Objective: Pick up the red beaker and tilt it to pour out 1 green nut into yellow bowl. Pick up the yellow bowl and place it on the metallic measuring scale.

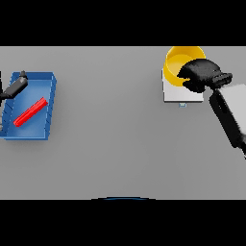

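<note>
The yellow bowl [178,63] sits near the far right corner of the desk [115,144], resting on the metallic measuring scale [174,94], a pale square platform that shows beneath and in front of it. The right hand [202,74] lies against the bowl's right rim, its dark fingers curled round the edge, so it appears clamped on the bowl. By this reading the second half of the task is at or close to its end: the bowl is on the scale, and what seems left is for the hand to let go and pull away.

Whether a green nut lies in the bowl cannot be told; the visible inside shows only yellow. The red beaker [30,112] lies on its side, slanted, inside a blue tray [45,132] at the left edge of the desk, well apart from the bowl.

The left hand [17,86] shows over the tray's far left corner; whether its fingers are apart or together cannot be told.

No brand, label or writing can be read. A small mark at the scale's near edge is too small to make out.
</note>
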